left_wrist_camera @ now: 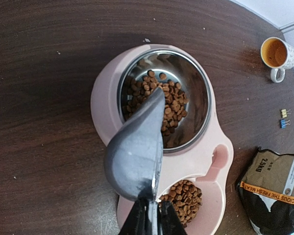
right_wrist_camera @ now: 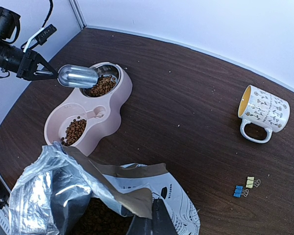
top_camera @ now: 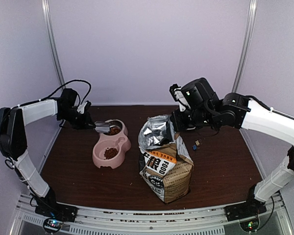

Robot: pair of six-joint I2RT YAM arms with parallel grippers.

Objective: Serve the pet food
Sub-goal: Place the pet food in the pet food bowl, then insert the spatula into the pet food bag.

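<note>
Pet food [left_wrist_camera: 174,105] lies in the steel bowl set in the far half of the pink double bowl [left_wrist_camera: 210,166]. More kibble [left_wrist_camera: 185,199] lies in the near compartment. My left gripper [left_wrist_camera: 152,220] is shut on the handle of the silver scoop [left_wrist_camera: 134,156]. The scoop hangs turned on its side over the steel bowl's rim, its inside hidden. In the top view the scoop [top_camera: 103,128] is at the bowl's left edge. My right gripper [right_wrist_camera: 154,203] is shut on the folded rim of the open kraft bag [right_wrist_camera: 63,191], with dark kibble showing inside.
The bag [top_camera: 166,169] stands right of the pink bowl [top_camera: 122,145], near the table's middle. A patterned mug [right_wrist_camera: 262,112] lies on its side at the far right. Two small binder clips [right_wrist_camera: 246,187] lie near the bag. Walls close the back and sides.
</note>
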